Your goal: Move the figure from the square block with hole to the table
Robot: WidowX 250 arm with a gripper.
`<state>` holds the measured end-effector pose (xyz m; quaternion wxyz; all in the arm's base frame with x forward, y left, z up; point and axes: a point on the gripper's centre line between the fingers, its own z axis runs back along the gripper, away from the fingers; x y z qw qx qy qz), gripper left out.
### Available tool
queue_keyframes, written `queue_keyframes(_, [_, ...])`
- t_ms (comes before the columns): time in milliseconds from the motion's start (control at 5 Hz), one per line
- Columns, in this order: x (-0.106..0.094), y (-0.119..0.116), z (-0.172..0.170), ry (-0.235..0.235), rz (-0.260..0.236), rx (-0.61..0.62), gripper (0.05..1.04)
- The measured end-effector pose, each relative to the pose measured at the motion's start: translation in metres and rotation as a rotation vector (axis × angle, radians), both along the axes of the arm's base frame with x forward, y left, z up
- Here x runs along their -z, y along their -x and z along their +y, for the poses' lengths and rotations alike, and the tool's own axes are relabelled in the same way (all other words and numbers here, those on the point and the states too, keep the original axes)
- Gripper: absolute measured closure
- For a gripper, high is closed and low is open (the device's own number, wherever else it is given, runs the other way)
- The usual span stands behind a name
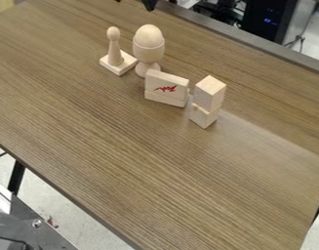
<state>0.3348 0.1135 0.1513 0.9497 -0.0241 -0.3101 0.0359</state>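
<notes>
While the pincer (134,2) hangs at the view's top edge, its tips stand apart

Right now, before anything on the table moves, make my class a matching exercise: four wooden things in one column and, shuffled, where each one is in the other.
Things
1. Pale wooden figure with a round head
2. Pale wooden egg shape
3. Pale wooden slab with a red mark
4. Upper pale wooden block

Places
A. Stacked on another pale wooden block
B. Upright on a flat, square wooden block
C. Between the footed wooden cup and the stack
D. In the footed cup

Pairs: 1-B, 2-D, 3-C, 4-A
</notes>
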Motion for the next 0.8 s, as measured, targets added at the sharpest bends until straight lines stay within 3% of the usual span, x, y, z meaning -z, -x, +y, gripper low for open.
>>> queue_keyframes(200, [0.013, 0.002, -0.002, 0.015, 0.033, 0.002, 0.09])
queue_keyframes(400, [0.025, 0.011, 0.0, -0.023, 0.052, 0.036, 0.09])
queue_keyframes(800, [0.025, 0.03, 0.007, -0.093, 0.05, 0.078, 0.09])
